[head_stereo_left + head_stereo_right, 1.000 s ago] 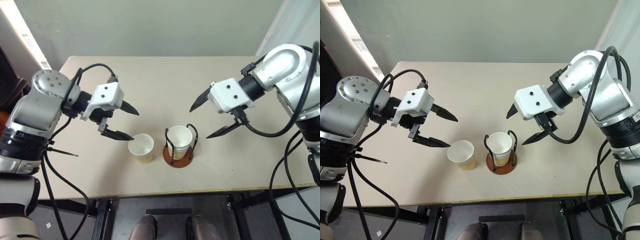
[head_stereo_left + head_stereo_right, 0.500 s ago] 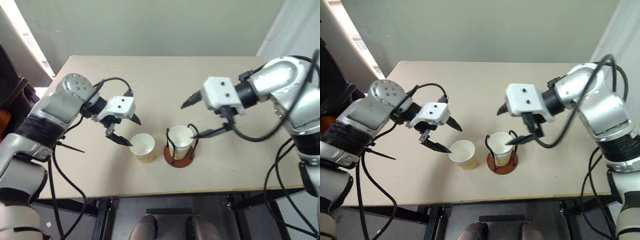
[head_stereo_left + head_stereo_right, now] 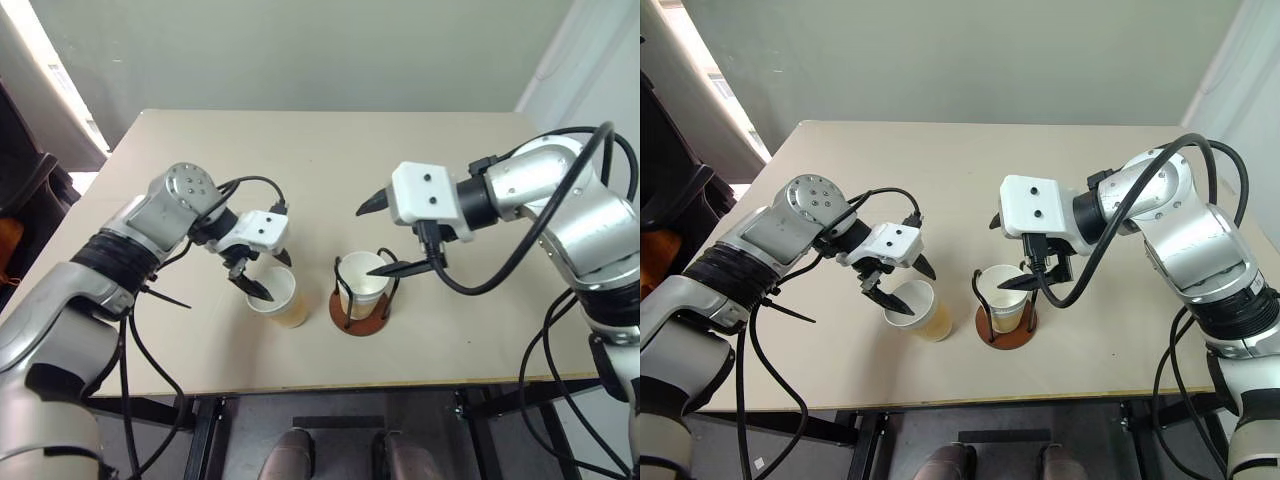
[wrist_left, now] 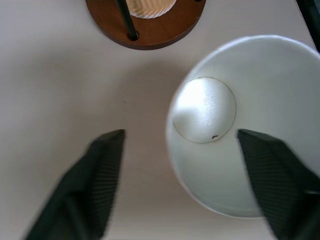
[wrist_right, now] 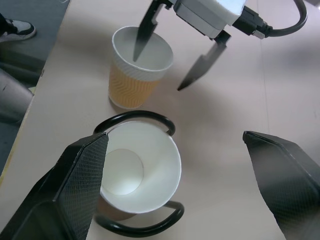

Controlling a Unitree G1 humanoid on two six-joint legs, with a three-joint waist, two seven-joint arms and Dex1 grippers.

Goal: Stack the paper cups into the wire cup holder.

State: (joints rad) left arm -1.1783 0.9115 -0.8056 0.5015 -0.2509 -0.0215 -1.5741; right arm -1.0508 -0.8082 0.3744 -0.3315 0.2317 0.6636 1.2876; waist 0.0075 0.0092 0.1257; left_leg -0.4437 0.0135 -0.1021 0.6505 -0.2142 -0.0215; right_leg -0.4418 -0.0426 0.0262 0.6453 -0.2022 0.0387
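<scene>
Since a second ago the left gripper [image 3: 266,274] has come down and in toward the loose paper cup [image 3: 277,297]: one black finger now dips inside the cup's white mouth and the other stands outside its wall, so the jaws straddle the rim, spread but not pinched on it. The right gripper [image 3: 385,237] has swung in from the table's right side and now hovers over the wire cup holder [image 3: 362,308], jaws spread wide and holding nothing, its lower finger across the mouth of the cup seated in the holder [image 3: 364,287]. The loose cup tilts toward the left gripper just beside the holder, on its left, both near the front edge of the table [image 3: 330,160]. The table's far half and both its side margins lie bare.
</scene>
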